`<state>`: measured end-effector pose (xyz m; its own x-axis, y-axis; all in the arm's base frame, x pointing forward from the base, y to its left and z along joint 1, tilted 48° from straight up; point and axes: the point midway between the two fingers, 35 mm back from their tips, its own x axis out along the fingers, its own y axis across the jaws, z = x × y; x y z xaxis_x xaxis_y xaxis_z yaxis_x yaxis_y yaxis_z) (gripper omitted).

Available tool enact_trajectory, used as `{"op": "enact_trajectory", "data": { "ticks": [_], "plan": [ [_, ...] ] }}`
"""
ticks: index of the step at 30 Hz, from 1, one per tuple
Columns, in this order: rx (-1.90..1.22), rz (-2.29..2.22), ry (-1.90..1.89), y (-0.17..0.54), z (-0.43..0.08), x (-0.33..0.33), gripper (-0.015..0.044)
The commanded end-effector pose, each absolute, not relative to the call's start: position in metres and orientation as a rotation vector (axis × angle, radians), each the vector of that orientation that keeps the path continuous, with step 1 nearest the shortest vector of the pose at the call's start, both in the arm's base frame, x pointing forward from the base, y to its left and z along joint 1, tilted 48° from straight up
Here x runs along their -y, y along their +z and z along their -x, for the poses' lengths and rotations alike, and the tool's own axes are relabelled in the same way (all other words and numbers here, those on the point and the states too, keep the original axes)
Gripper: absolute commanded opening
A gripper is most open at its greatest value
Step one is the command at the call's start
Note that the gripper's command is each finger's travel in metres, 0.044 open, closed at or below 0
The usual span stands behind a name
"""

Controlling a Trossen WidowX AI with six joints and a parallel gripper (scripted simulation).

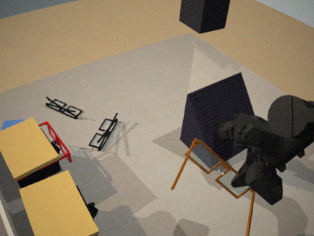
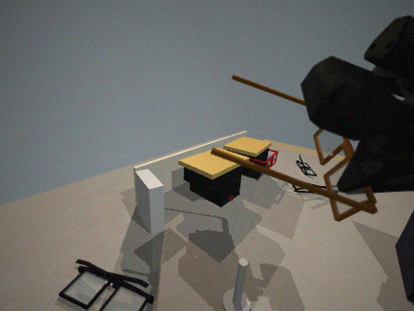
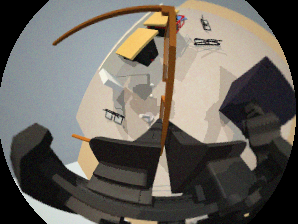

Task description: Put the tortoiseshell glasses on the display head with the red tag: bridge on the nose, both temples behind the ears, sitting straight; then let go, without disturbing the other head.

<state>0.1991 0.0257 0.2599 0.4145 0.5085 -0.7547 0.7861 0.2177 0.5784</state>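
End effector (image 1: 234, 182) (image 2: 341, 189) (image 3: 161, 121): closed on the glasses (image 1: 211, 153) (image 2: 286, 179) (image 3: 172, 65), near one lens, aloft, well apart from the tagged head (image 1: 59, 206) (image 2: 212, 187) (image 3: 146, 53). Carry step, by the look. Square the frame to the face, level both temples, then advance slowly, tips passing either side. Seat bridge before releasing. Steer wide of the other head (image 1: 29, 148) (image 2: 248, 145) (image 3: 156, 20) wearing red frames.

In the top view, two display heads (image 1: 58, 211) (image 2: 217, 183) (image 1: 27, 148) (image 2: 249, 147) stand at lower left on the bench (image 1: 145, 72) (image 2: 38, 238). Glasses (image 1: 59, 141) (image 2: 273, 158) sit on the upper head; two folded pairs (image 1: 64, 108) (image 2: 305, 167) (image 1: 103, 132) (image 2: 310, 189) lie right of it. A wedge-shaped block (image 1: 217, 108) stands right of centre.
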Motion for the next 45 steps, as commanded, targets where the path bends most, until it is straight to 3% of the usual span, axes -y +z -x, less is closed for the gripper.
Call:
{"op": "enact_trajectory", "data": {
  "ticks": [1, 27, 45],
  "plan": [
    [-1.196, -1.576, -0.4, 0.26, -0.189, -0.026, 0.0],
    [-0.838, -2.323, -0.904, 0.262, -0.141, -0.03, 0.0],
    [-0.847, -2.308, -0.884, 0.264, -0.142, -0.03, 0.0]
  ]
}}
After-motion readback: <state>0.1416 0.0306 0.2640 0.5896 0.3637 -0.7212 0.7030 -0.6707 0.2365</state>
